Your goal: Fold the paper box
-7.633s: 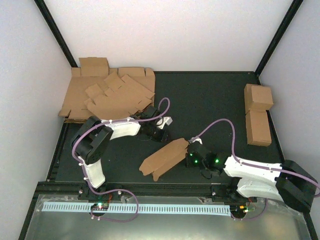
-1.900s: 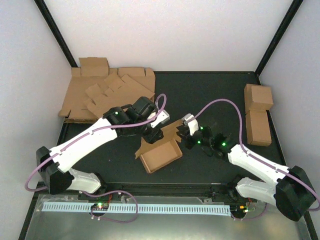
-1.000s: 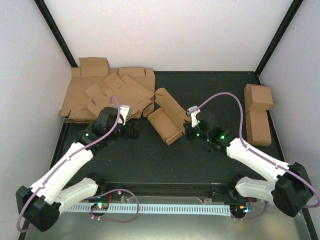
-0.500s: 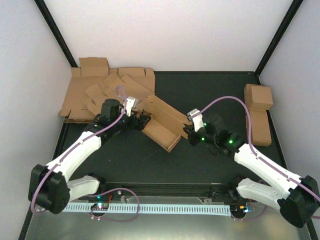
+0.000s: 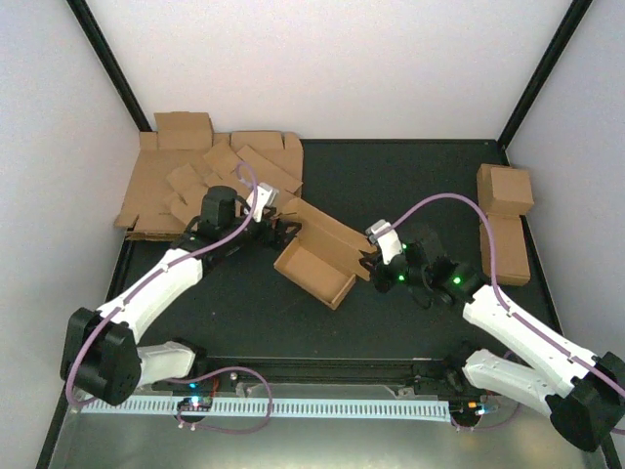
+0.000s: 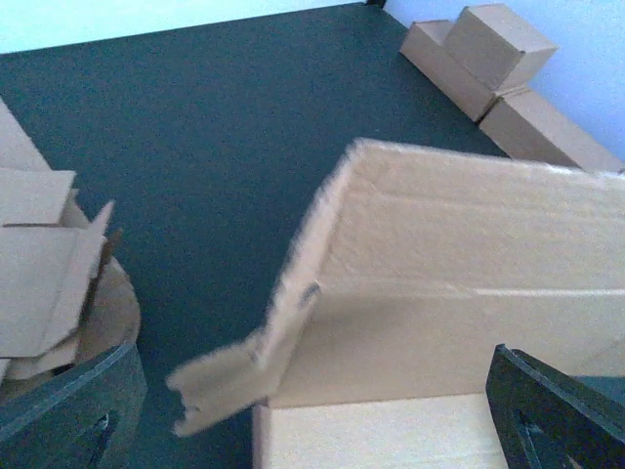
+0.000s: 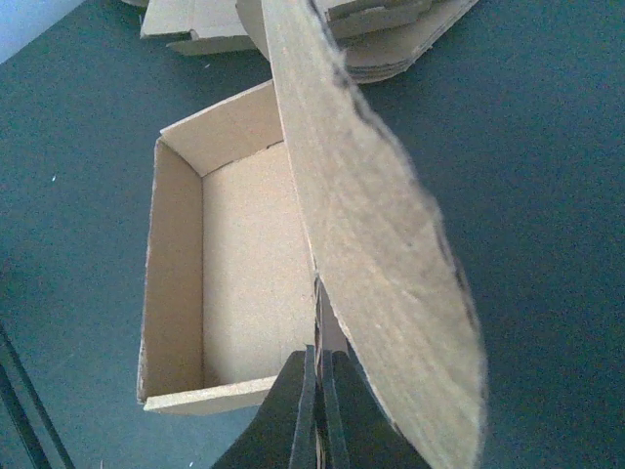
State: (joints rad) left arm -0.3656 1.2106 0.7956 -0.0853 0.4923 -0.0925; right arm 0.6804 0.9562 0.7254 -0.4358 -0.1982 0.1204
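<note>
Mid-table, my right gripper (image 5: 371, 264) clamps the paper box (image 5: 312, 269) by its lid's right end flap to steady it; my left gripper (image 5: 280, 230), fingers spread, faces the far-left flap (image 6: 225, 376), probably ready to tuck it.

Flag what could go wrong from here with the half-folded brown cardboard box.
The right gripper pinches only a thin edge of the half-folded brown cardboard box; it may slip or crease. The open left gripper sits near the stack of flat brown cardboard blanks and could snag one.
</note>
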